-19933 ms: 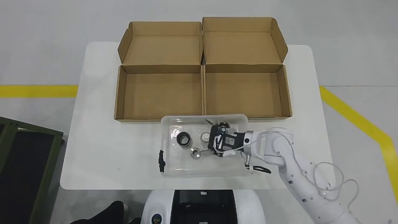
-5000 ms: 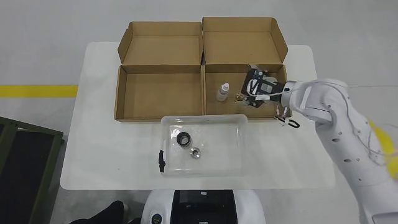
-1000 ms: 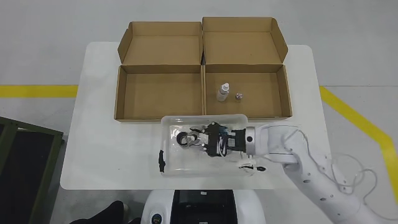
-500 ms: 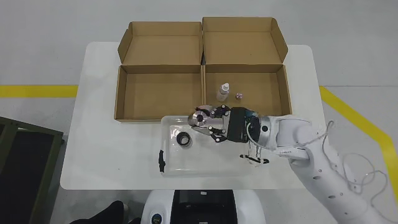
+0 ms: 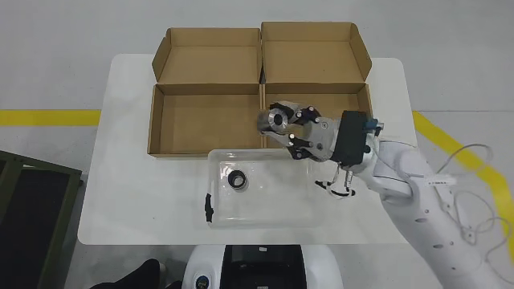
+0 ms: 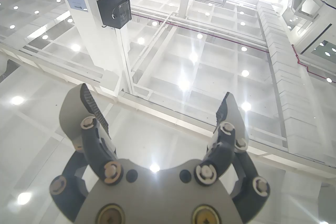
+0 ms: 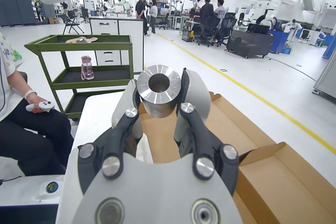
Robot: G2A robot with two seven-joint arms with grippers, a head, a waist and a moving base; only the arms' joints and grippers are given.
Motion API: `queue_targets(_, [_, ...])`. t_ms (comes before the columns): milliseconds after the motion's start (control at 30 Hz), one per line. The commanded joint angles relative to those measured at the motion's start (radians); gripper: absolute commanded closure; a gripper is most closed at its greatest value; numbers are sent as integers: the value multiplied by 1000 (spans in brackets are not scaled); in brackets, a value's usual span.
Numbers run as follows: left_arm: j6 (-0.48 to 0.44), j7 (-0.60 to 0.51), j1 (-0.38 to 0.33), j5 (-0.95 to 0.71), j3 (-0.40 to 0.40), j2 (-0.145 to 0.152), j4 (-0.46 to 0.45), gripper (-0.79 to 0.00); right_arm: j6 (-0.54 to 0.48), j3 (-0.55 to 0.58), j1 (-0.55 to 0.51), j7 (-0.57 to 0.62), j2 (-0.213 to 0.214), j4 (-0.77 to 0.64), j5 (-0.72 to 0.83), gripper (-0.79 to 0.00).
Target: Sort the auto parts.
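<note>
My right gripper (image 5: 283,123) is shut on a silver metal cylinder with a centre hole (image 5: 278,117). It holds the cylinder in the air above the seam between the left cardboard box (image 5: 206,122) and the right cardboard box (image 5: 337,120). In the right wrist view the cylinder (image 7: 159,93) sits squeezed between both fingers of my right gripper (image 7: 159,81), above a brown box (image 7: 265,156). A black ring part (image 5: 238,179) lies in the clear plastic bin (image 5: 297,197) near the table's front. My left gripper (image 6: 155,93) is open, holds nothing and points up at the ceiling.
Both boxes have their lids folded back toward the far side of the white table (image 5: 120,168). The bin has a black handle (image 5: 208,207) on its left side. A green cart (image 7: 78,57) stands on the floor beyond the table.
My right gripper closed on the silver cylinder inside the bin, lifted it out and carried it toward the cardboard boxes. The black ring stayed in the bin.
</note>
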Motion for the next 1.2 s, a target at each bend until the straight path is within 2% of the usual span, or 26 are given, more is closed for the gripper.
queue_targets(0, [0,0,0,0,0,0,0,-785,3,8,1,-19,-2,-1,5,0])
queue_targets(267, [0,0,0,0,0,0,0,-785,23,44,1,-97,-8,-10,17,0])
queue_targets(567, [0,0,0,0,0,0,0,-785,24,43,-1,-126,-18,-4,8,0])
queue_targets(1167, [0,0,0,0,0,0,0,-785,28,-174,91,-28,-69,136,-109,0])
